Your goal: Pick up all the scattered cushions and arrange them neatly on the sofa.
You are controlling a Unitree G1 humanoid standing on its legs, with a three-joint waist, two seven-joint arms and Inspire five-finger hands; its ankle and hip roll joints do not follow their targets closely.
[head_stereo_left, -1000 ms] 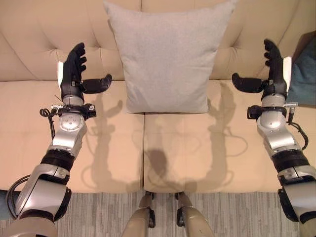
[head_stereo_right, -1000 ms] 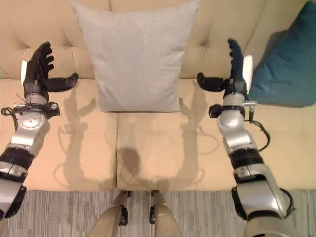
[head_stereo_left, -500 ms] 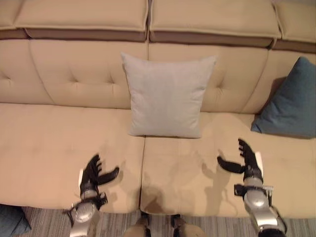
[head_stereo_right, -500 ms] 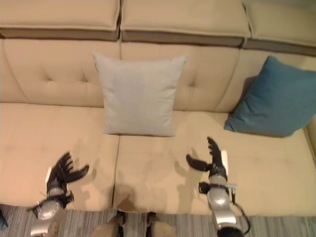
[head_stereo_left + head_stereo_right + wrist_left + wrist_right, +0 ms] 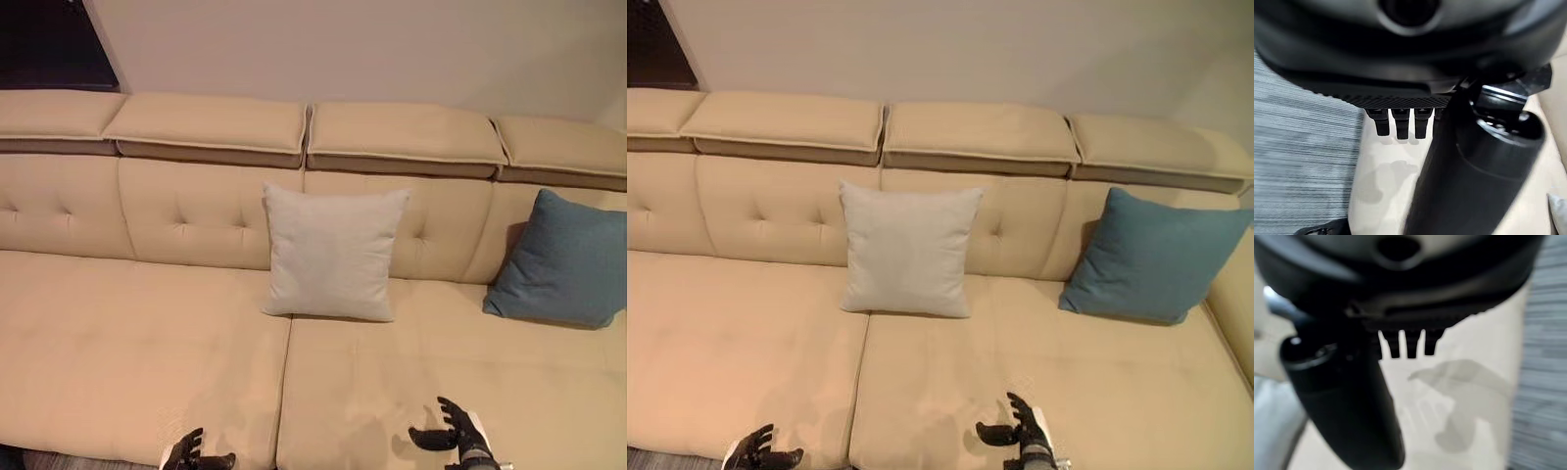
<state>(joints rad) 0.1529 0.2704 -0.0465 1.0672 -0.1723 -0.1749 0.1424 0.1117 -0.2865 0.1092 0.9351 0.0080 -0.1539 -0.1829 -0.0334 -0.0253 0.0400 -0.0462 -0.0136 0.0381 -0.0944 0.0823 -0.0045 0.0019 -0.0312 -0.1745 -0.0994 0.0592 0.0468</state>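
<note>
A light grey cushion point(image 5: 333, 252) stands upright against the back of the beige sofa point(image 5: 137, 333), over the seam between two seat pads. A teal cushion point(image 5: 560, 259) leans in the sofa's right corner. My left hand point(image 5: 189, 454) shows at the lower edge above the seat's front, fingers spread and holding nothing. My right hand point(image 5: 454, 436) is low over the right seat pad, also open and empty. Both hands are well in front of the grey cushion. Straight fingertips point(image 5: 1397, 126) show in the left wrist view, and fingertips point(image 5: 1410, 346) in the right wrist view.
The sofa has a tufted backrest with several flat top pads point(image 5: 211, 122) along it. A plain wall point(image 5: 392, 49) rises behind. Grey striped carpet point(image 5: 1298, 161) lies in front of the sofa. A dark opening point(image 5: 49, 44) is at the far left.
The whole picture has drawn back and tilted up: the sofa and cushions look smaller, the wall has come into sight. Both hands have sunk to the lower edge, still open.
</note>
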